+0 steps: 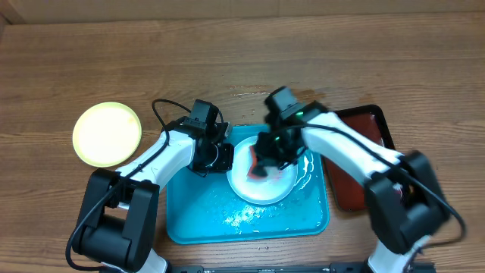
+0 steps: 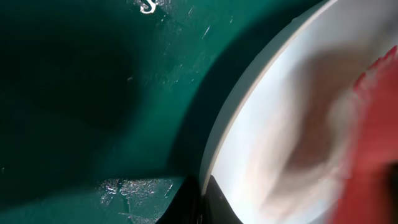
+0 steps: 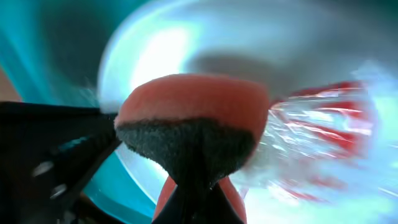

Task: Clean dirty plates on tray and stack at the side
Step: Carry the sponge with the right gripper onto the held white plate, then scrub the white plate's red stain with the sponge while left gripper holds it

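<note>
With left claw (image 1: 225,158) clamped on plate (image 1: 265,191) rim and right claw (image 1: 263,161) clamped on sponge (image 3: 193,106), press flat, sweep across red smears (image 3: 336,118), and steady against wet tray (image 1: 197,220).

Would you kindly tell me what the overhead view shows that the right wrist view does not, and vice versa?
Overhead alone: the yellow-green plate on the table and the dark red-brown tray. Right wrist alone: the sponge's dark scouring side and red smears on the white plate. Both: that plate in the turquoise tray, the right gripper holding the sponge.
</note>
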